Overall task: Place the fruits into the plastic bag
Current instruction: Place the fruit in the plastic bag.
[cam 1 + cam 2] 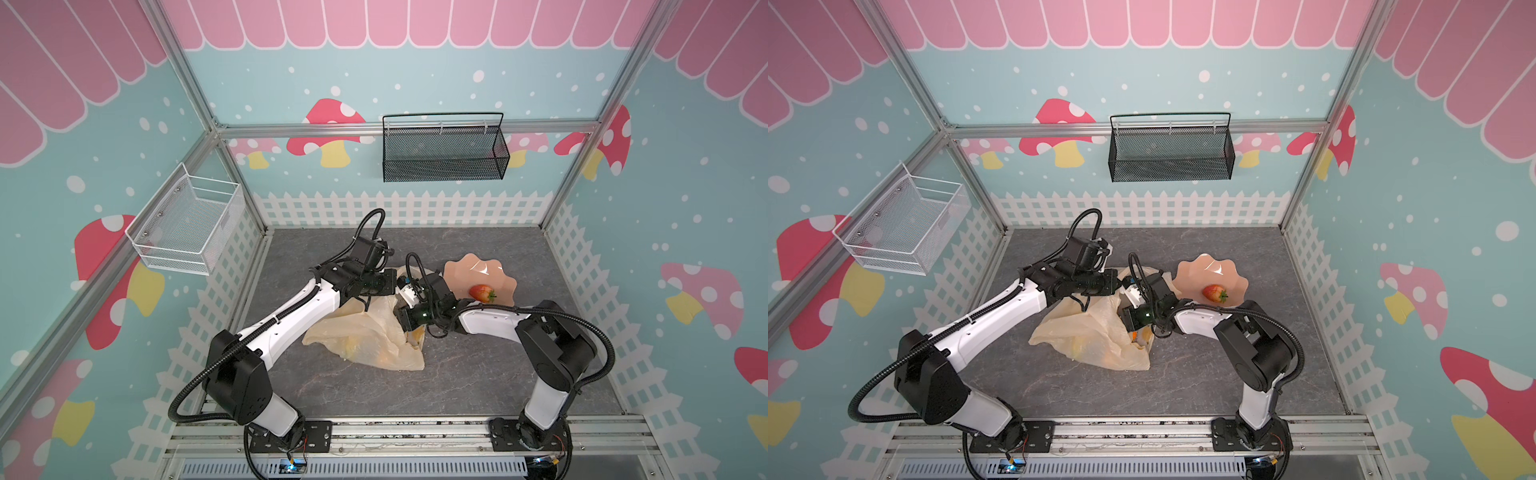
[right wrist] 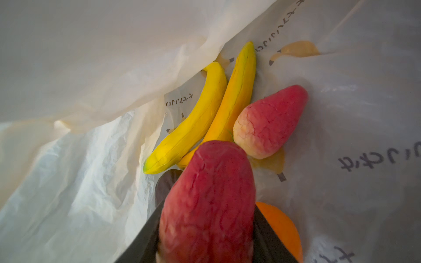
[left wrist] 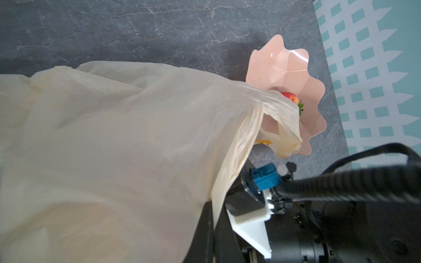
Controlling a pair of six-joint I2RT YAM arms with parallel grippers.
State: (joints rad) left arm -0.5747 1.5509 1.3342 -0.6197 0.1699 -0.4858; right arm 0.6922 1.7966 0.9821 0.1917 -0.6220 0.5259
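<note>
The bag (image 1: 365, 332) is spread at mid-table with its far edge lifted. That raised edge is pinched in the left gripper (image 1: 394, 282), which is clamped tight on the film. The right gripper (image 2: 205, 230) is reached in through the bag's mouth. A red fruit (image 2: 209, 193) is gripped between its jaws, one dark jaw showing on each side of it.

Inside the bag, just beyond the held fruit, a banana (image 2: 189, 127) is laid against a second banana (image 2: 234, 98), the two touching. A second red fruit (image 2: 271, 120) is rested against them and a tangerine (image 2: 280, 225) is tucked beside one jaw. Something dark (image 2: 166, 184) is glimpsed by the bananas' near ends; what it is cannot be told.

Just beside the bag's mouth the bowl (image 1: 465, 266) is stood, and one strawberry (image 1: 482, 293) is left in it.

So most of the job is judged done. At least four fruits are bagged, a fifth is inside but not yet let go, and one is left outside. A release is called for next, then one more trip to the bowl. The mouth has to be held up, or the thin film could fold shut.
</note>
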